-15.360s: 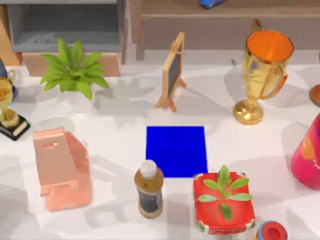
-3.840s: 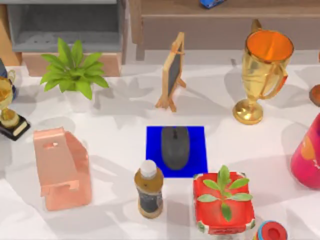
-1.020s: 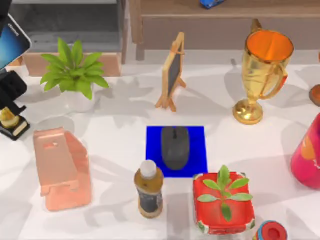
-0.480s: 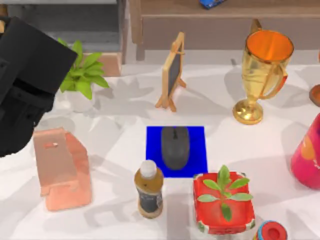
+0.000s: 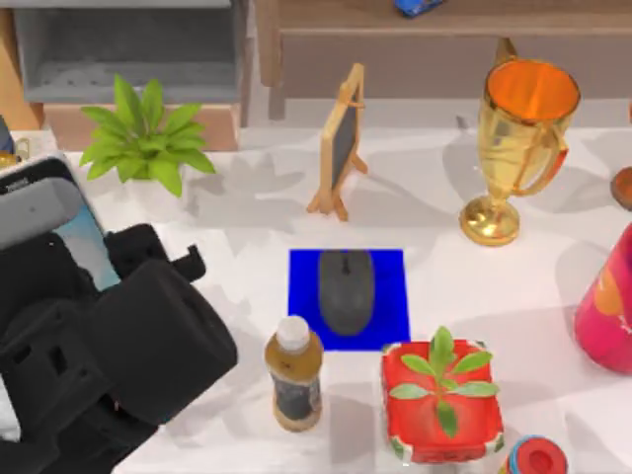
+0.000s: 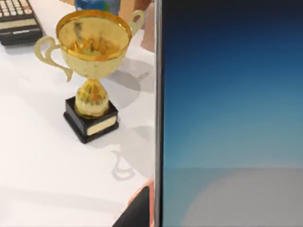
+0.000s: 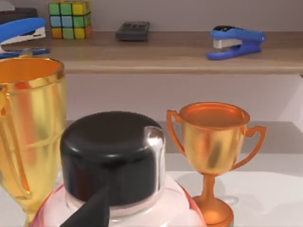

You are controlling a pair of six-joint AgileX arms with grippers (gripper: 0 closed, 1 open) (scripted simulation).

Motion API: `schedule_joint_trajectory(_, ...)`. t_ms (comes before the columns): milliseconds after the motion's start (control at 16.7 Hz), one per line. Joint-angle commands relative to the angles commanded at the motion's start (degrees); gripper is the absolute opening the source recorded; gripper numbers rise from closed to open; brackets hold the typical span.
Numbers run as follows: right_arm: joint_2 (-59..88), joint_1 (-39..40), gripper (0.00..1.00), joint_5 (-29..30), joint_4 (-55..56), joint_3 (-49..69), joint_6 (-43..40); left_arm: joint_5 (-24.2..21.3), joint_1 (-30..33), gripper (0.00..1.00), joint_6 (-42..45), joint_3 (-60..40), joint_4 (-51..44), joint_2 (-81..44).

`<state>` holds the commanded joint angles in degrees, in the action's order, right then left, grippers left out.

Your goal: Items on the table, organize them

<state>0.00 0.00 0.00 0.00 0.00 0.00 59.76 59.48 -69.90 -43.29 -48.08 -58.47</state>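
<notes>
**Left arm over the table's left side with the phone; mouse on the blue mat**

One mouse (image 5: 346,291) lies on one blue mat (image 5: 301,331) near the middle of the top view. One phone (image 5: 81,242) shows at the left edge, its blue screen tilted, with the left gripper (image 5: 148,252) against its right side; the fingers appear closed on the phone, though the contact itself is hidden. In the left wrist view the phone (image 6: 232,113) covers the right half, fading from blue to white.

The top view also shows one brown bottle (image 5: 294,385) just left of the mat's lower corner, one red planter (image 5: 439,400) at its lower right, one small easel chalkboard (image 5: 341,143) above it, one large gold cup (image 5: 518,138) at the upper right and one green plant (image 5: 143,133) at the upper left. The left wrist view shows one smaller gold trophy (image 6: 90,61) on a black base.

The table (image 5: 247,227) is white with faint marbling. Behind it runs a wooden shelf (image 7: 156,52) holding a colour cube (image 7: 69,19) and a blue stapler (image 7: 234,40).

The left arm's black bulk fills the lower left of the top view.
</notes>
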Motion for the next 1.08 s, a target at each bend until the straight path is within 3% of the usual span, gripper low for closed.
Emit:
schedule_joint_trajectory(300,0.0,0.0,1.0,0.0,0.0,0.0,0.0,0.6,5.5,0.0,8.6,6.3,1.5,2.6)
schedule_joint_trajectory(780,0.0,0.0,1.0,0.0,0.0,0.0,0.0,0.6,5.0,0.0,8.7,6.3,1.7,2.7)
schedule_joint_trajectory(1080,0.0,0.0,1.0,0.0,0.0,0.0,0.0,-0.4,1.4,0.0,12.3,7.7,6.8,3.7)
